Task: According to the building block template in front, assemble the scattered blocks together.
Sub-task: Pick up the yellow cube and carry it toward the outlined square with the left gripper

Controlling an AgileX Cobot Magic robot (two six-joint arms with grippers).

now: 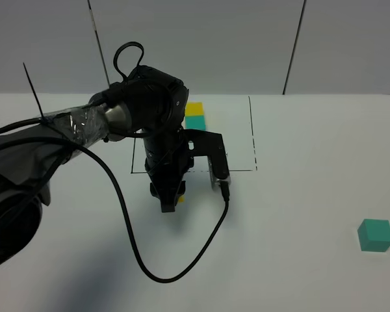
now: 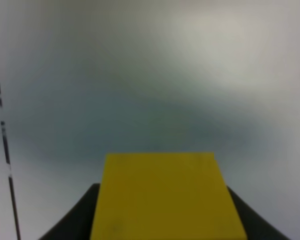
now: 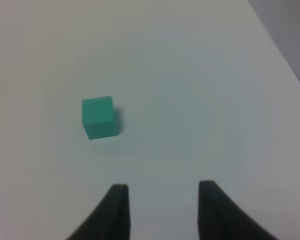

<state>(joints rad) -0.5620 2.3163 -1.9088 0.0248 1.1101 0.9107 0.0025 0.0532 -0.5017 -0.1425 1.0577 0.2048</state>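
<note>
Yellow cube point(image 2: 165, 197) sits seemingly clamped in left gripper point(image 1: 171, 203); right gripper point(image 3: 162, 192) gapes near teal cube point(image 3: 98, 117)

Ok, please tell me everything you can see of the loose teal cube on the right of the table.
The teal cube is a small plain block, matte teal-green, with clean edges and no visible marks. It sits flat on the white table, far to the right, well outside the black drawn rectangle. Only the table touches it. In the right wrist view the right claw is open and empty, and the cube lies ahead of it, apart, not between the jaws.
</note>
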